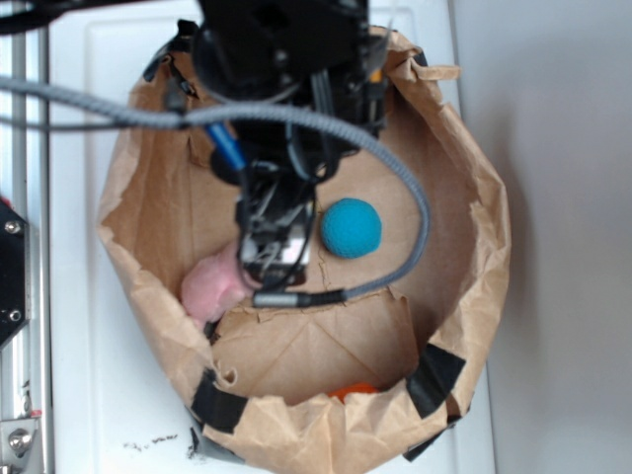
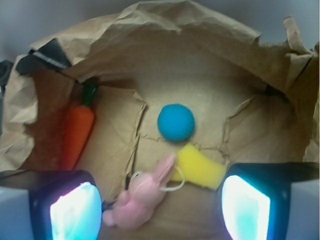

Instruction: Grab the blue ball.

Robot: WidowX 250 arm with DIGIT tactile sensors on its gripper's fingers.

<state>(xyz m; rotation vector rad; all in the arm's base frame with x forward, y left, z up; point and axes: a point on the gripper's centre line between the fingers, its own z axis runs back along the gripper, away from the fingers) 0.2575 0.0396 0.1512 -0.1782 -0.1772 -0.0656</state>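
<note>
Item: small teal-blue round ball with a matte, fuzzy surface [image 2: 176, 122]. Location: on the floor of the crumpled brown paper bag with black tape patches [image 1: 474, 296], roughly at its middle, lying free and touched by nothing.

End effector [image 2: 160, 207]: the robot's black two-fingered end effector, spread wide and empty. In the wrist view both lit pads [image 2: 75, 212] frame the lower corners with a broad gap between them.

Governing relation: in the wrist view the ball lies at 12 o'clock from the end effector, slightly right of the midline between the fingers. In the exterior view it sits at about 3 o'clock, just beside the end effector. A sphere has no long axis, so finger orientation probably matters little.

Obstructions:
- yellow foam sponge wedge [image 2: 200, 167], just beside the ball at its 5 o'clock
- pink plush bunny [image 2: 142, 200], at the ball's 7 o'clock, between the fingers and the ball

Both lie on the approach line, so the closing fingers risk catching them.

Also present: orange plush carrot with green top [image 2: 77, 132], well apart at 9 o'clock.
</note>
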